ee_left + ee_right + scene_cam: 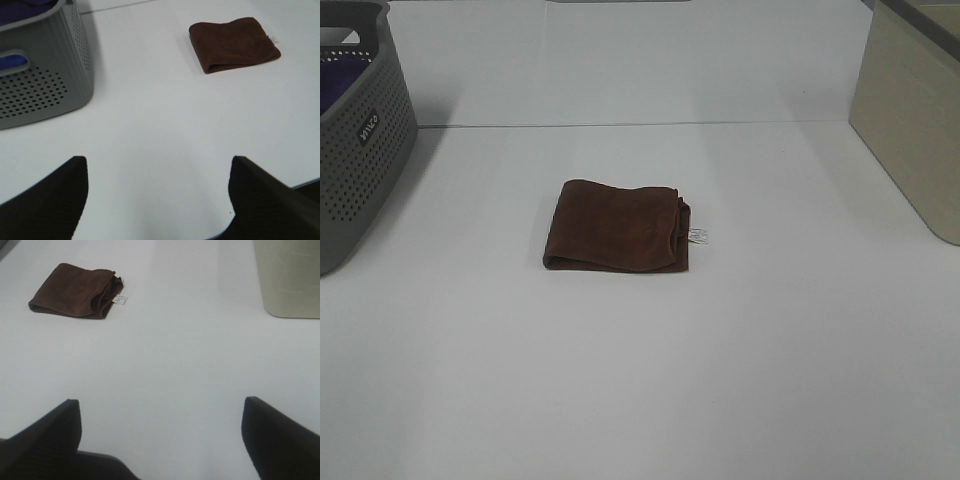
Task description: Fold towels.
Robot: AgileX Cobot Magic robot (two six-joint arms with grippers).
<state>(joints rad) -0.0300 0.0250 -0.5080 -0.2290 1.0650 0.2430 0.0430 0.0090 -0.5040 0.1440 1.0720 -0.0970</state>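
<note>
One dark reddish-brown towel [618, 226] lies folded into a small rectangle in the middle of the white table, with its white tag [699, 236] sticking out at the right edge. The left wrist view has the same towel [233, 43] far from my left gripper [159, 192], which is open with nothing between its fingers. My right gripper [160, 435] is open too and empty, well away from the towel [76, 290]. Neither arm appears in the exterior high view.
A grey perforated basket [358, 140] with purple fabric [342, 72] inside stands at the back left. A beige bin [912, 110] stands at the back right. White tabletop [640, 380] surrounds the towel on all sides.
</note>
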